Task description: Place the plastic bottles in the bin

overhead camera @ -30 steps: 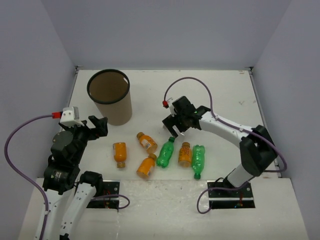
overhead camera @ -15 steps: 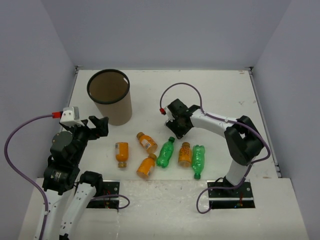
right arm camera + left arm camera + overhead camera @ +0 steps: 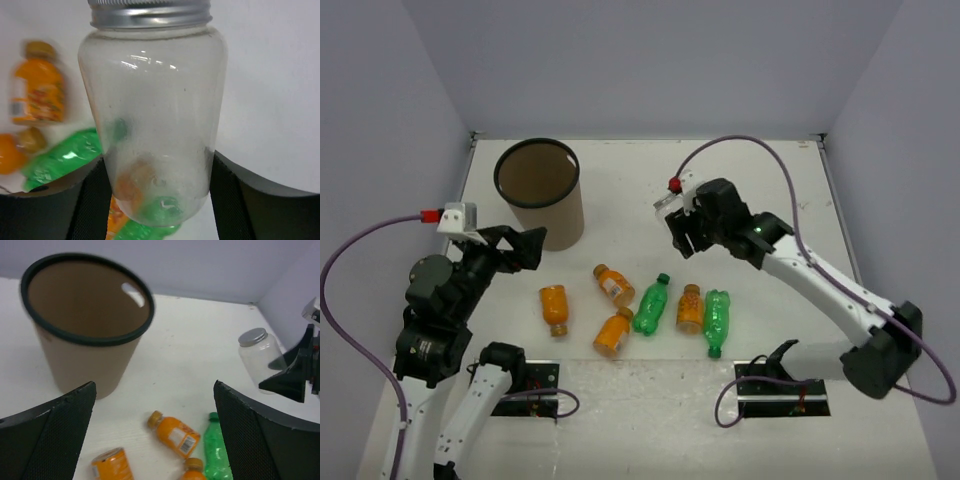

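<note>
The clear plastic bottle (image 3: 152,115) with a silver cap hangs above the table, and my right gripper (image 3: 157,192) is shut on its base. It also shows at the right of the left wrist view, the clear bottle (image 3: 259,360). In the top view my right gripper (image 3: 684,228) is right of the bin (image 3: 538,190), a tall brown cylinder with a dark rim. On the table lie orange bottles (image 3: 554,307), (image 3: 614,284), (image 3: 613,331), (image 3: 689,307) and green bottles (image 3: 652,304), (image 3: 717,320). My left gripper (image 3: 523,246) is open high above the table, holding nothing.
White walls close the table in at the back and on both sides. The bottles lie in a loose cluster between the two arms. My right arm's purple cable (image 3: 750,145) loops above the table's far right.
My right gripper dipped to the table, closed on the clear bottle and lifted it straight up. The left arm shifted slightly, its gripper still open.
</note>
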{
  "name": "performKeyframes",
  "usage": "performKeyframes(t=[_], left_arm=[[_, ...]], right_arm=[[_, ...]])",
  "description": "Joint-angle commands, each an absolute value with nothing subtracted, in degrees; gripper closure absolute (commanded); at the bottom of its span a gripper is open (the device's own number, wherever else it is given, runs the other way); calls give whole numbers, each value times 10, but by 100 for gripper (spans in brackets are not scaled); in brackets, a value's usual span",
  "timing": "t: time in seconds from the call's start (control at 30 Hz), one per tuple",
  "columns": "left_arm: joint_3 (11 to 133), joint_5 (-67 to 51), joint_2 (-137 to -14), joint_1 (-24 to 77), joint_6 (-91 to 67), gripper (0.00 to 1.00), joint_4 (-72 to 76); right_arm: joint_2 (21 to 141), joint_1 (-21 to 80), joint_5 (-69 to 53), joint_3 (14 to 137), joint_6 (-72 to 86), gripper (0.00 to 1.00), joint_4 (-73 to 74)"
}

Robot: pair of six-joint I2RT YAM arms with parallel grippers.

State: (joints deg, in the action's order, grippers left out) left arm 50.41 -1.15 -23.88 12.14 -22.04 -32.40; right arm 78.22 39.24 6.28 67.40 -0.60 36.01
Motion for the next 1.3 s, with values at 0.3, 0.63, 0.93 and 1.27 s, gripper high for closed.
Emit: performKeyframes(t=[0.3, 0.63, 0.93, 1.27], left_arm=[[501, -427, -396, 242, -366, 0, 134], [511, -381, -504, 459, -308, 0, 221], [569, -321, -588, 509, -281, 43, 205], [589, -166, -554, 525, -251, 100, 124]], right_arm=[[477, 393, -521, 515, 117, 84, -23], [498, 394, -551, 534, 135, 85, -18], [500, 396, -563, 550, 109, 85, 32], [484, 394, -377, 533, 130, 1, 64]])
